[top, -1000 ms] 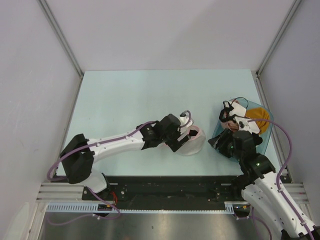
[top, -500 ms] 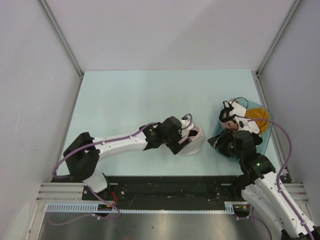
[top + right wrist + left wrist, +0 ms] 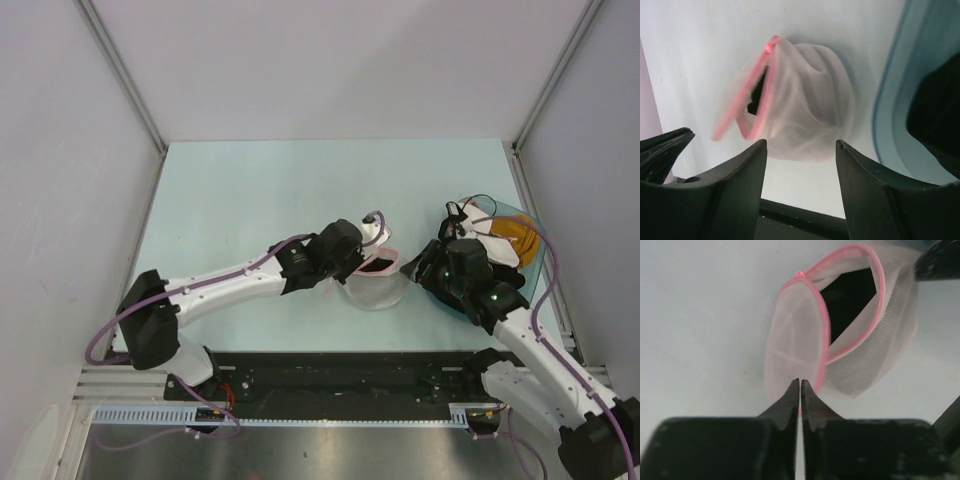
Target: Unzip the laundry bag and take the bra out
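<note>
The laundry bag [image 3: 855, 355] lies unzipped on the table, its two white mesh halves gaping apart along pink rims. Inside the gap shows something black [image 3: 847, 300], apparently the bra. My left gripper [image 3: 800, 382] is shut, its tips just clear of the near half's pink rim and mesh. From above, the left gripper [image 3: 350, 275] sits at the left edge of the laundry bag [image 3: 380, 288]. My right gripper [image 3: 801, 145] is open, a short way before the laundry bag [image 3: 812, 107], not touching it. The right gripper [image 3: 412, 268] stands just right of the bag.
A teal basin [image 3: 535, 262] with orange cloth [image 3: 520, 232] stands at the right edge, close behind the right arm; its rim [image 3: 892, 85] shows beside the right finger. Grey walls enclose the table [image 3: 250, 190] on three sides.
My left gripper has closed after standing wide open. The right arm has swung left, from the basin toward the bag.
</note>
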Robot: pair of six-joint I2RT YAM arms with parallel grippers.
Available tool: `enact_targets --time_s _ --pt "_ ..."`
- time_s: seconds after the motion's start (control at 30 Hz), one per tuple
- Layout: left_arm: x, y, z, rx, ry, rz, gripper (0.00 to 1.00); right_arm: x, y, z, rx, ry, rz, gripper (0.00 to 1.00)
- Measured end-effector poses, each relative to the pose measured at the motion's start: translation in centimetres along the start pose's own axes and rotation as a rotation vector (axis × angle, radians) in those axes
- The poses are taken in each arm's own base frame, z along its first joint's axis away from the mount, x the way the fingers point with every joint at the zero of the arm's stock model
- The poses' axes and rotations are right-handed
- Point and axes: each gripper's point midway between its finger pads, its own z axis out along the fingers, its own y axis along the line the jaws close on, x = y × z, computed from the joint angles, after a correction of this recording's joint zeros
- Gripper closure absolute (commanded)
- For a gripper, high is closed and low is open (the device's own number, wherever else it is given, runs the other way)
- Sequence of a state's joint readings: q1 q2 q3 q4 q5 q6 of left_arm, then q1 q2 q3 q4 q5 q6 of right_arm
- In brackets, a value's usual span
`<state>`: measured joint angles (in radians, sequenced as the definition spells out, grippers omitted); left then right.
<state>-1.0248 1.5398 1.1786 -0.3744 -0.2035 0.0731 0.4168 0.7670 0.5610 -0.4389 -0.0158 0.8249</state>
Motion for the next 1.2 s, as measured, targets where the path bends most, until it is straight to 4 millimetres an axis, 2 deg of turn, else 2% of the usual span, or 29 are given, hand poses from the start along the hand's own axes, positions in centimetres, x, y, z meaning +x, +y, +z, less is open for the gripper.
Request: enact_targets --time_s 0.2,0.33,0.47,0.5,0.57,0.6,0.67,0.7,0.8,0.97,1.2 --pt "-2.2 0.9 -1.7 -0.027 -0.066 -0.013 1.00 -1.6 3.5 1.7 -0.051 0.005 -0.078 0.32" --pt "-3.1 1.3 -2.7 -0.037 -0.098 -0.026 1.00 -2.9 3.0 3.1 -0.023 0.005 -0.096 0.31" --pt "-4.3 1.6 -3.7 -0.039 -0.136 -0.037 0.98 -2.5 2.8 4.3 0.005 0.044 -0.143 0.34" --pt "-4.4 1.6 -3.8 -0.039 -0.140 -0.043 0.89 -2.2 2.7 4.6 0.010 0.057 -0.154 0.40" --pt "-4.5 1.5 -3.8 -0.038 -0.141 -0.050 0.79 -1.6 2.5 5.1 0.023 0.078 -0.177 0.57" --pt "-4.4 1.4 -3.6 -0.036 -0.132 -0.063 0.64 -1.3 2.3 5.3 0.031 0.088 -0.188 0.74" --pt "-4.5 1.1 -3.2 -0.025 -0.119 -0.074 0.48 -0.8 1.9 5.7 0.047 0.107 -0.204 0.88" --pt "-4.6 0.7 -2.8 -0.008 -0.111 -0.089 0.33 -0.6 1.7 5.9 0.055 0.113 -0.207 1.00" --pt "-4.4 -0.7 -1.8 0.049 -0.085 -0.128 0.13 -0.7 1.5 5.9 0.067 0.112 -0.210 1.00" --pt "-3.1 -2.6 -0.2 0.120 -0.027 -0.180 0.12 -1.1 1.9 5.1 0.060 0.081 -0.215 1.00" --pt "-2.5 -3.6 2.1 0.128 0.027 -0.251 0.17 -2.3 3.6 3.1 -0.005 0.008 -0.195 1.00"
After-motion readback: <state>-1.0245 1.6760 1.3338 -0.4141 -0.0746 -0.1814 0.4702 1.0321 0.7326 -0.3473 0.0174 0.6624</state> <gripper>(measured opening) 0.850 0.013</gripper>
